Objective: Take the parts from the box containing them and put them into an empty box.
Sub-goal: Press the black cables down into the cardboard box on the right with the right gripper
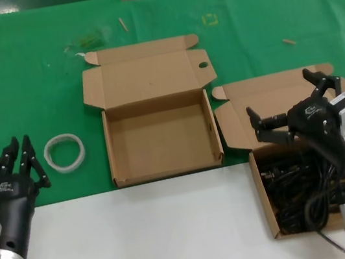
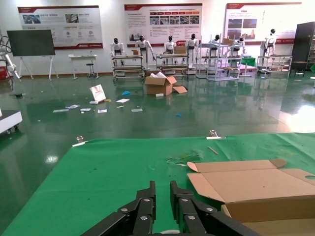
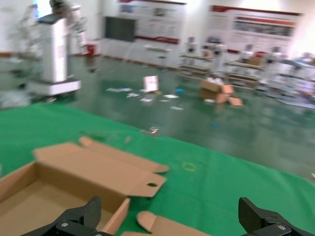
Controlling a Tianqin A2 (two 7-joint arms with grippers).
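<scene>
Two boxes: both lie open, the empty one on the green cloth (image 1: 22,94), the other mostly on the white table; the empty box (image 1: 161,138) is the landmark for every place below.
Source: the box containing them (image 1: 302,204) lies just beside the empty box on the robot's right and nearer the robot, its slanted lid toward the far side.
Cords: the parts (image 1: 305,197) fill that right-hand box as a tangle of black loops; none lie in the empty box.
Right gripper: the right gripper (image 1: 287,108) hangs to the right of the empty box, above the source lid and the far edge of the cords, fingers spread wide, nothing between them.
Left gripper: the left gripper (image 1: 23,163) waits well to the left of the empty box, fingers slightly apart.
Ring: a whitish plastic ring (image 1: 64,153) lies between the left gripper and the empty box; leave it.
Step, as I judge it: reaching down for a bundle.
Doing it well: descend over one loop's thick middle, clear of the cardboard wall, close on several strands together, and lift straight so neighbouring cords fall away.
</scene>
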